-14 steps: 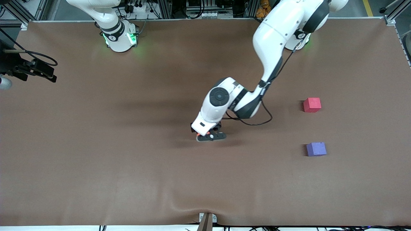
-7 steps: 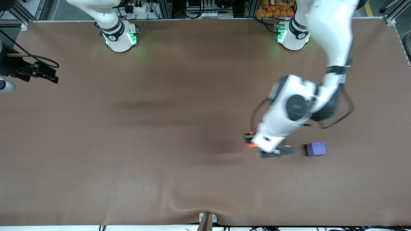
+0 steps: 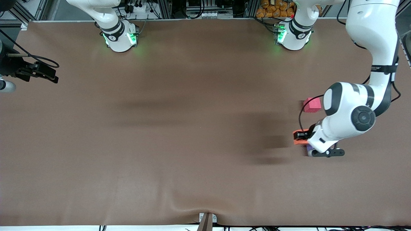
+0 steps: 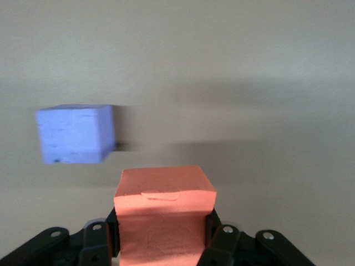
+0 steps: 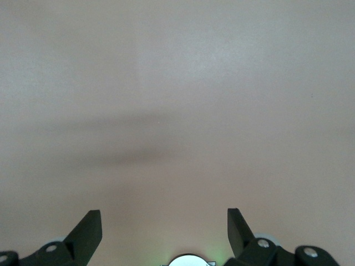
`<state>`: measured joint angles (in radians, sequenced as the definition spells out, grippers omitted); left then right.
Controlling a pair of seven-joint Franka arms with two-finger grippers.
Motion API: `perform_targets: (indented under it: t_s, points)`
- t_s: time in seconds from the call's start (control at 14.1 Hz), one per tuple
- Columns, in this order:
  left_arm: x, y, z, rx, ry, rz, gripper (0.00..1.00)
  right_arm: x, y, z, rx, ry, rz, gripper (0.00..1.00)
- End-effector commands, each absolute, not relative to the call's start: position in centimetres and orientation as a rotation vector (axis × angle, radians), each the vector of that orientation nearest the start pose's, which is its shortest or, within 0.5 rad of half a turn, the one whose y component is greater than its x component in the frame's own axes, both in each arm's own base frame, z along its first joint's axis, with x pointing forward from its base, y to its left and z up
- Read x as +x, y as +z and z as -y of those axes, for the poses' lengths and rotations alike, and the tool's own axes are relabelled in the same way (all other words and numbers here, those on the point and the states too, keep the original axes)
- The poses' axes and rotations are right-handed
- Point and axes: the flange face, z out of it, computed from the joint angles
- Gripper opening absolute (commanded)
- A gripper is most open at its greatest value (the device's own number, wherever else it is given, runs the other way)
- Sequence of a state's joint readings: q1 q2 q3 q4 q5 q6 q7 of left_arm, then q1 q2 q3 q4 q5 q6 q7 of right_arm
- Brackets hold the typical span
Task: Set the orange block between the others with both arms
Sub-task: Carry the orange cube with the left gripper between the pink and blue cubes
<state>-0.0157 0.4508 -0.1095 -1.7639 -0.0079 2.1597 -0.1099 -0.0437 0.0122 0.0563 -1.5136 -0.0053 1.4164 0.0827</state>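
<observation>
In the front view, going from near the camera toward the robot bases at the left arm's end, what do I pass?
Purple cube, mostly hidden under the left gripper → orange block held in that gripper → red-pink cube → left arm's base.

White arms [image 3: 372, 22], black joint bands, green-lit bases [image 3: 120, 37].

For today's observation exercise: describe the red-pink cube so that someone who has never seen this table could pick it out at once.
Start at the left arm's end of the brown table, where the left gripper, shut on the orange block, hangs above the cloth. The red-pink cube sits on the cloth there, farther from the front camera than the purple cube. It is the only cube that is neither purple nor held.
</observation>
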Motion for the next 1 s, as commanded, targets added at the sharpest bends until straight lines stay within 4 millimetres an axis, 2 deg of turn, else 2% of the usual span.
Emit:
perform_targets:
  t_s: [0.0,0.21,0.36,0.92]
  points:
    - [60.7,29.3,3.6,-3.176,0.032,-0.095,0.00,54.0,63.2,-0.3,-3.141,0.181,-0.135,1.00]
    - [59.0,27.0,0.0,-3.174,0.010,-0.164,0.00,54.0,63.1,-0.1,-3.139,0.185,-0.137,1.00]
    - [58.6,25.6,-0.8,-3.175,-0.006,-0.171,0.00,53.9,62.8,0.2,-3.139,0.195,-0.147,1.00]
    - [57.9,22.8,-0.8,-3.181,0.013,-0.169,0.00,53.9,62.5,0.4,-3.138,0.205,-0.140,1.00]
